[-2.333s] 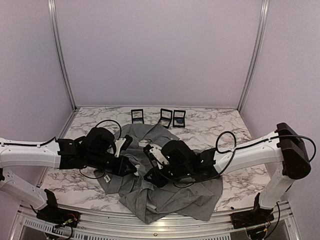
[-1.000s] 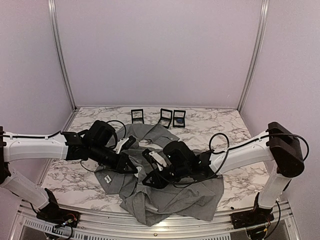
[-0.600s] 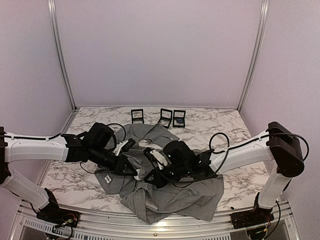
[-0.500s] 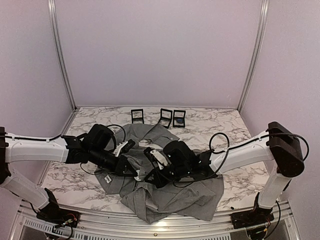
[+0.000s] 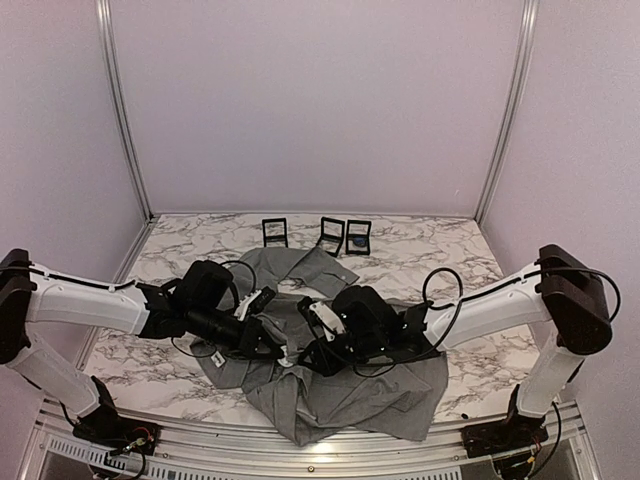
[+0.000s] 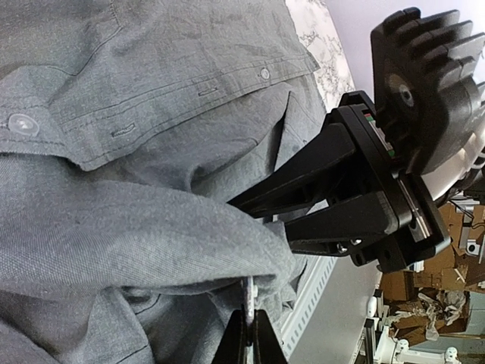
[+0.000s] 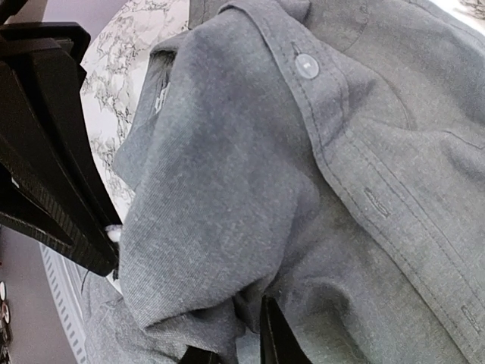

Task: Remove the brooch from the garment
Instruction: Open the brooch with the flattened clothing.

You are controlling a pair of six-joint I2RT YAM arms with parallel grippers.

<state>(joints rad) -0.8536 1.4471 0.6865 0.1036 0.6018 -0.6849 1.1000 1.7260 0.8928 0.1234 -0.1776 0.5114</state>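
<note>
Garment [image 5: 340, 400]: rumpled grey weave, buttoned; left gripper [image 6: 248, 337] closed, perhaps on fabric.

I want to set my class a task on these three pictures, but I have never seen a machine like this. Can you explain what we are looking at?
These are two robot arms, the left arm and the right arm, bolted at the near edge of a marble table. The wide picture comes from a fixed camera above and behind them. Each close-up comes from a camera on one wrist. A crumpled grey shirt lies on the table, with three small black stands behind it. The left gripper is shut, with a small pale thing at its tips, too small to name. The right gripper reaches into a fold of the shirt; whether it grips is unclear.
</note>
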